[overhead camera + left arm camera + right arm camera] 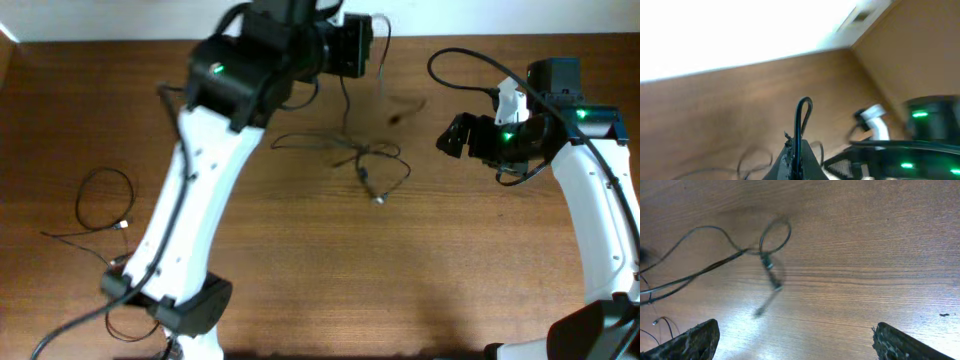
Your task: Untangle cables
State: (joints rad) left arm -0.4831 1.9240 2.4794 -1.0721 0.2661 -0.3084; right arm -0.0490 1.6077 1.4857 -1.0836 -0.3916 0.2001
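A brown wood-grain table (300,280) is filling nearly the whole overhead view, catching a pale glare toward its near edge. A white strip (100,20) is running along its far edge. A small dark speck (941,314) is sitting on the grain.

A brown, wood-grain counter (300,290) fills nearly the whole overhead view, its grain running left to right. Along its far edge lies a narrow white strip (100,20); whether this is wall or floor cannot be told. From the right wrist, a pale sheen of light (805,325) spreads over the boards. From the left wrist, the space beyond the counter is washed out to bright white (715,30), and a plain tan surface (920,50) meets the counter along a slanted line.
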